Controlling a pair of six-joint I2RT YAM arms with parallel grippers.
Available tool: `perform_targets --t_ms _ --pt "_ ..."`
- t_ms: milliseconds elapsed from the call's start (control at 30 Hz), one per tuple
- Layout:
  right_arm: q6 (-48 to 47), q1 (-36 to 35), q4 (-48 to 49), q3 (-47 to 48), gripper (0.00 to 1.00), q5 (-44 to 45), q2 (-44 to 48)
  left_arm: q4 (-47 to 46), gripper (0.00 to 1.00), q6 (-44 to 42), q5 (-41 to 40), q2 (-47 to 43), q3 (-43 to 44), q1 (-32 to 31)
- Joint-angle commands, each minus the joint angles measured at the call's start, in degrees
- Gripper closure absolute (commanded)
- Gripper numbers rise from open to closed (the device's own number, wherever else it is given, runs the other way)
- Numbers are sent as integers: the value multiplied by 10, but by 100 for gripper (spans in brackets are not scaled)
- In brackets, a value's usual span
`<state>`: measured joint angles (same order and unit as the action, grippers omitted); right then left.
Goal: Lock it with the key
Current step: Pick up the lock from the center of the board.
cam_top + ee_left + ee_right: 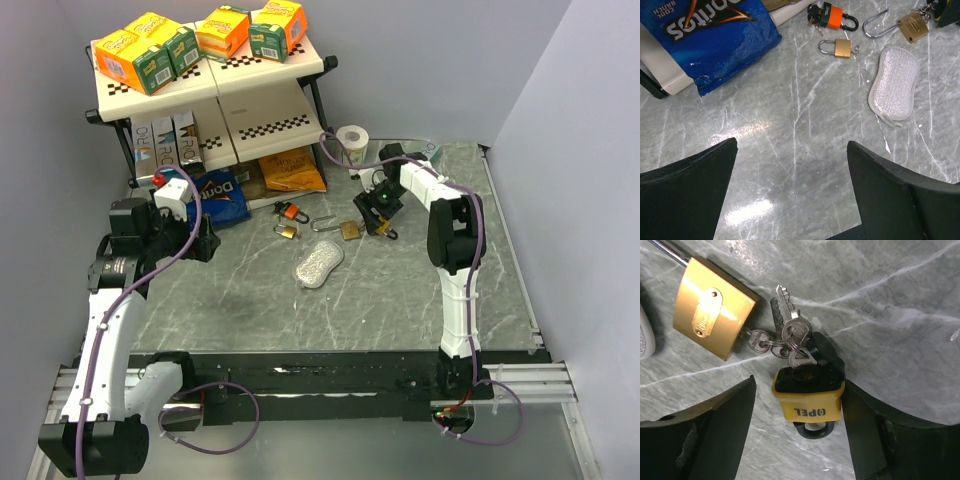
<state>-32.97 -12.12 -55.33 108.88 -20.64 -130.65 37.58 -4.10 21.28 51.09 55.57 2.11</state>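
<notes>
Two grippers gape open: your right gripper (799, 385) straddles the yellow padlock (809, 405), key (801, 360) stuck in its end, just beside the brass padlock (712, 315); your left gripper (792, 142) hovers over the table (790, 90).

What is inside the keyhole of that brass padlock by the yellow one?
A key sits in the brass padlock. Its blade is hidden inside, and other keys on its ring fan toward the yellow padlock.

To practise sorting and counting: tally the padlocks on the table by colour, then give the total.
Brass padlocks: 2
Orange padlock: 1
Yellow padlock: 1
Total: 4
</notes>
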Motion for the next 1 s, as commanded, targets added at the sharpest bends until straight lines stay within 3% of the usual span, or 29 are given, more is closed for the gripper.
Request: perform_targets --t_ms 0,300,367,467,700,967 --pt "-11 -1 -11 -3 26 6 9 -9 4 -16 -2 -8 28 0" --pt "-14 -1 -17 -12 33 1 20 -11 4 -11 -2 -2 29 0" --pt "-10 -1 -21 -10 18 2 20 -11 4 -11 0 -4 30 0" --pt "-11 -1 -22 -11 14 2 24 -11 4 -12 2 -4 31 0" --pt "-16 -1 -26 -10 28 15 22 -10 4 -9 9 -6 35 1" --pt "-22 0 -1 -49 32 44 36 -5 4 33 39 -8 38 0"
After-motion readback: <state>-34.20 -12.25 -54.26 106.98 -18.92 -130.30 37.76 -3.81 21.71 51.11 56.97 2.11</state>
